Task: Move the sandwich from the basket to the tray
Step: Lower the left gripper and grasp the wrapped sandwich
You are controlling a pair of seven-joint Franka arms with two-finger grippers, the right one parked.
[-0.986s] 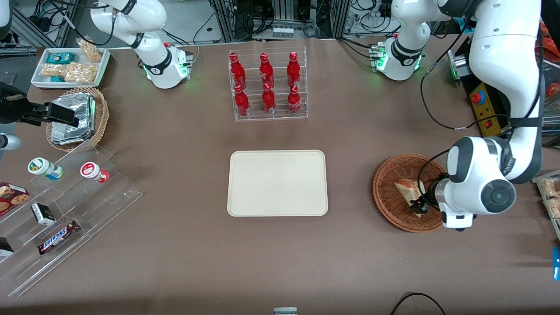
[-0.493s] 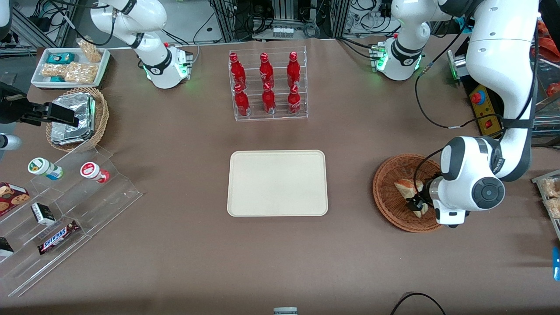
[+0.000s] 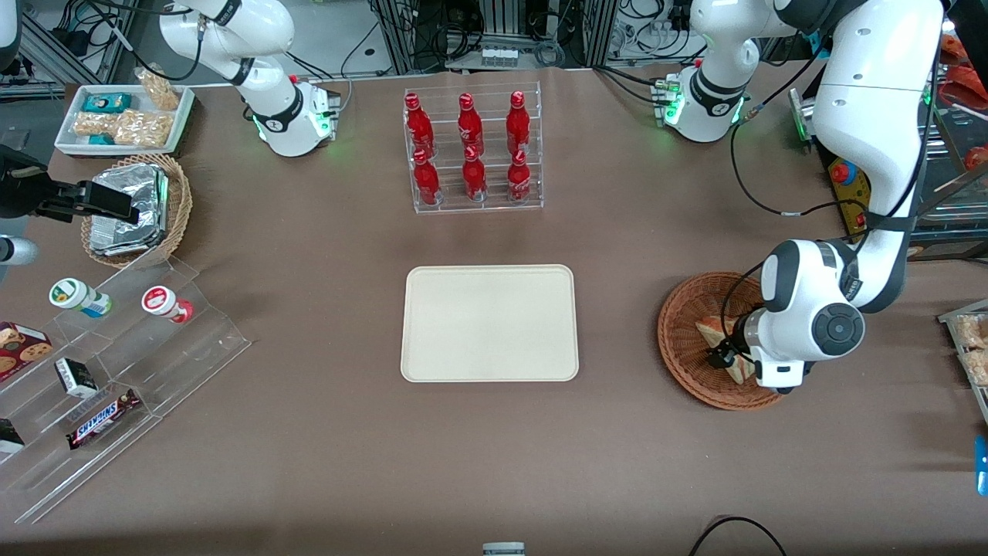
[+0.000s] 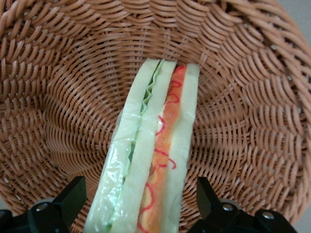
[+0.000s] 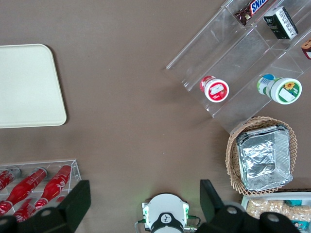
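The sandwich [image 4: 148,160] lies inside the basket [image 3: 683,328], on edge with its filling layers facing up. The gripper [image 4: 141,208] is still above the sandwich, coming down, fingers spread, not yet beside the bread faces. The tray [image 3: 489,323] sits bare on the desk at 9 o'clock from the basket in the front view. The sandwich is probably light, soft and easily crushed, and its clear wrap looks slippery. Take hold across the two bread faces, mid-length, with light force.
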